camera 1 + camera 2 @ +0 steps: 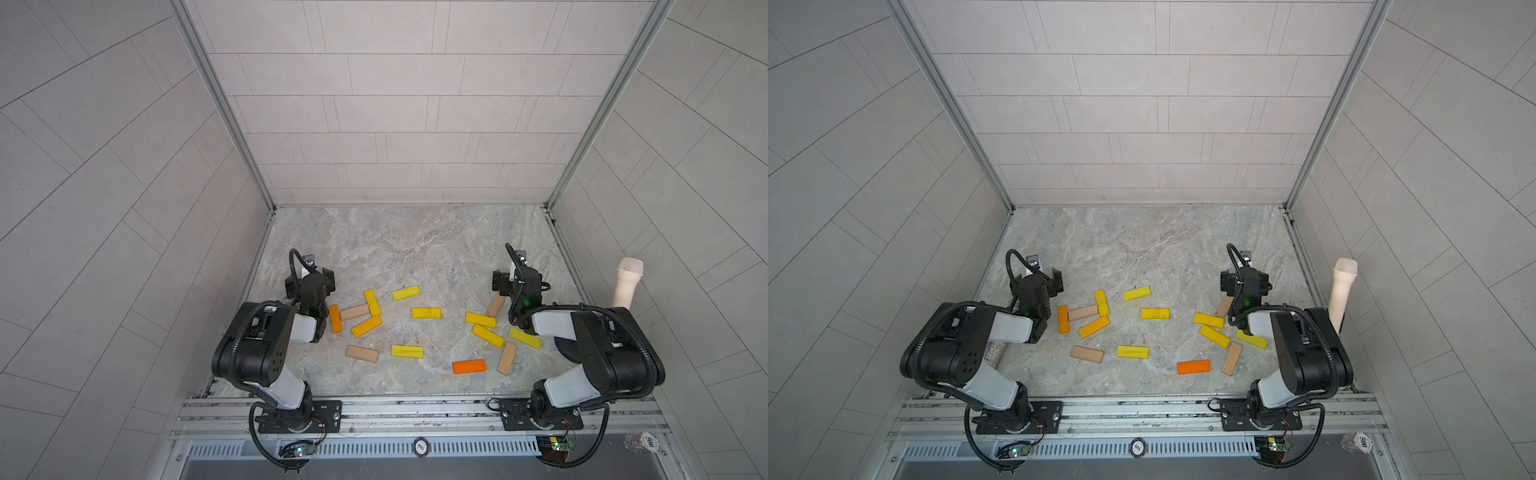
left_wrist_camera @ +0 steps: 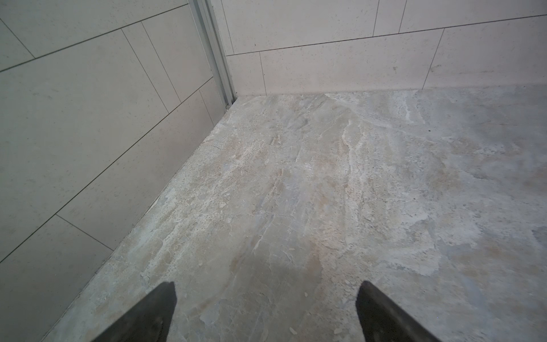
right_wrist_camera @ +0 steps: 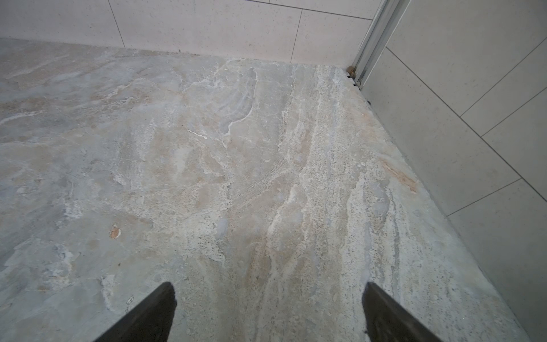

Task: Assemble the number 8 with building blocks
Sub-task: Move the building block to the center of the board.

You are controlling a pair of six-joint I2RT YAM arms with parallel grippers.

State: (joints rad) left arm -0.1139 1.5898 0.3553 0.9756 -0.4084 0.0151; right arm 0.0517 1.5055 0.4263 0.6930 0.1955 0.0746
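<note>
In both top views you look steeply down from high above the near edge of the table (image 1: 415,249) toward its far edge — almost the same whole scene. Your wrist cameras sit low and close — left facing the far-left corner (image 2: 233,99), right the far-right corner (image 3: 352,71).

We'd call this a robotics lab test cell, not anybody's home or kitchen. The table (image 1: 415,249) with its marble-look top is boxed in by tile-print panels (image 1: 395,104) at 9, 12 and 3 o'clock, joined by bare aluminium posts (image 1: 222,104). At 6 o'clock an aluminium rail (image 1: 415,409) carries the left arm (image 1: 257,345) and right arm (image 1: 602,353), bolted down on black plates, with looped cables and little circuit boards (image 1: 301,450) glowing green by a slotted vent grille (image 1: 374,448). Loose building blocks (image 1: 406,293) lie scattered across the table. Both wrist views show the same panels and posts up close.
</note>
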